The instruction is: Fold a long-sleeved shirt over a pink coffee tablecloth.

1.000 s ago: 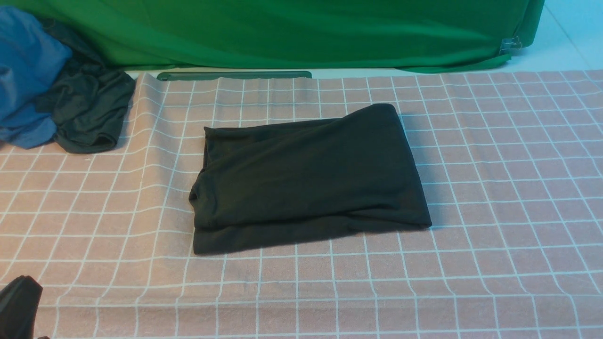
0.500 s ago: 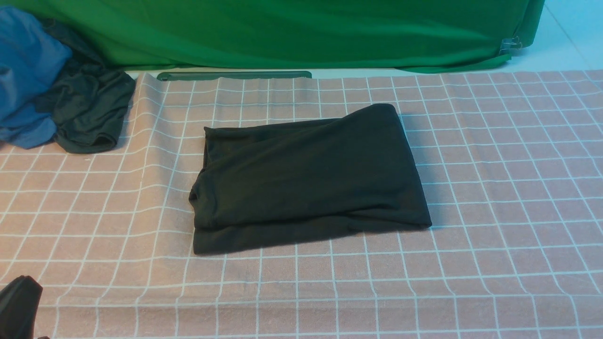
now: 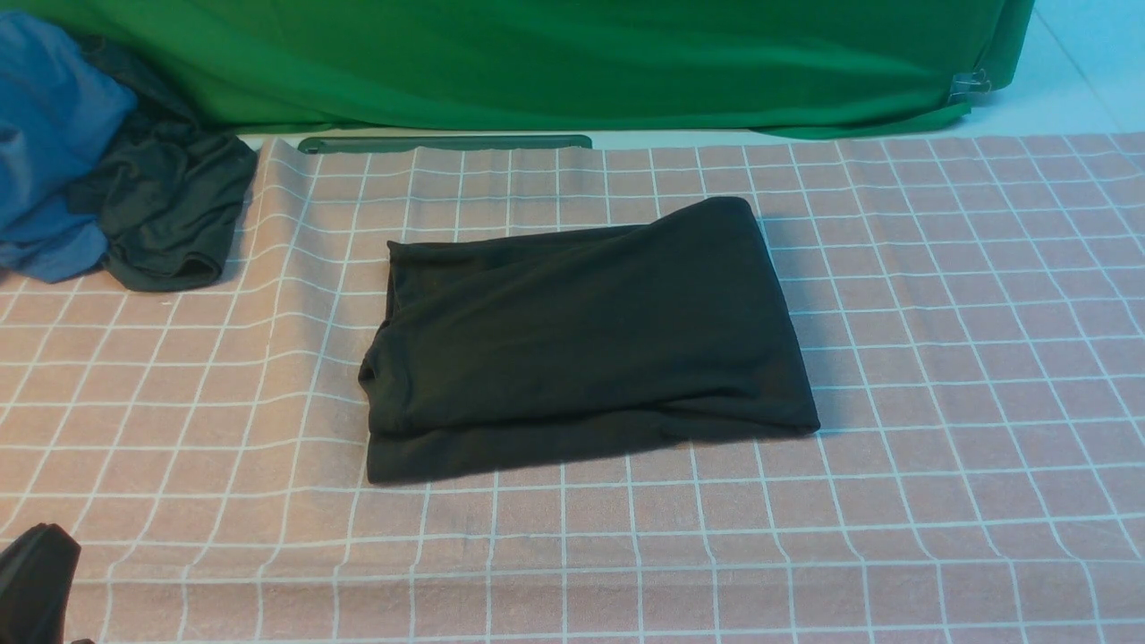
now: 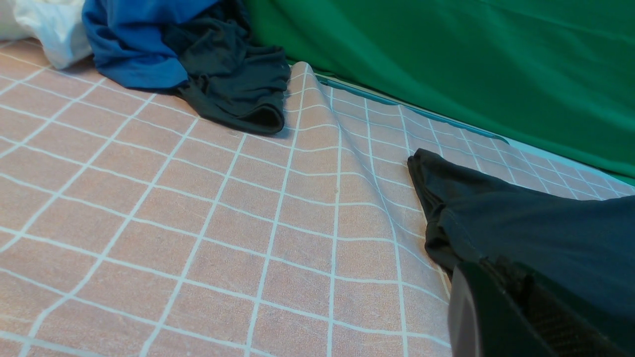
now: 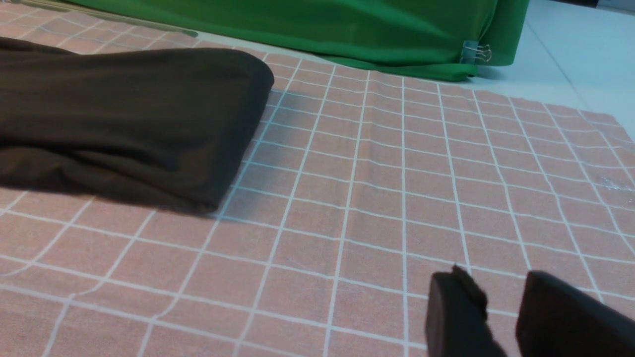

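Pink gridded tablecloth [image 3: 966, 376] extending past the lower and right frame edges, with the folded black shirt [image 3: 581, 331] at centre; left gripper [image 4: 501, 267], fingers pressed together; right gripper [image 5: 501, 282], fingers spread, empty.

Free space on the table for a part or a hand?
Bare: the tablecloth right of the folded black shirt, and the wide strip on its near side. A narrower gap lies between shirt and dark garment.
Crowded: far left corner, dark garment against blue one.
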### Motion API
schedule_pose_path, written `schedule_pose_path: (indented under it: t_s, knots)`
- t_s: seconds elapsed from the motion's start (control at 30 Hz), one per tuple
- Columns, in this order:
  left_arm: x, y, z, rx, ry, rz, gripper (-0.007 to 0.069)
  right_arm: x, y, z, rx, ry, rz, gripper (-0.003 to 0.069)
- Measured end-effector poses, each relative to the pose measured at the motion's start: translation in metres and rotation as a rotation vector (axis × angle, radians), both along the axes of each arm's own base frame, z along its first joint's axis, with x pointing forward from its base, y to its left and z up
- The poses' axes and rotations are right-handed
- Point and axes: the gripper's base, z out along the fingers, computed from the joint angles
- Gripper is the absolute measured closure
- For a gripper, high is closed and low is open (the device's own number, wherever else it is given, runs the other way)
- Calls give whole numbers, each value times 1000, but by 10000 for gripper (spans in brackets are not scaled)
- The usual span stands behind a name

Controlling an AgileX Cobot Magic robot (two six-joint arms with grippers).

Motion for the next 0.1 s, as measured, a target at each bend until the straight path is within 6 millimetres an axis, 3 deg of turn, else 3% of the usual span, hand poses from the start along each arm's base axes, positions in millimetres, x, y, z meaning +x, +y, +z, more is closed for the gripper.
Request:
schedule_pose_path:
  t_s: [0.1]
  knots:
    - [0, 0, 0, 0, 0, 0, 610, 0, 0, 0, 0, 0, 0, 422]
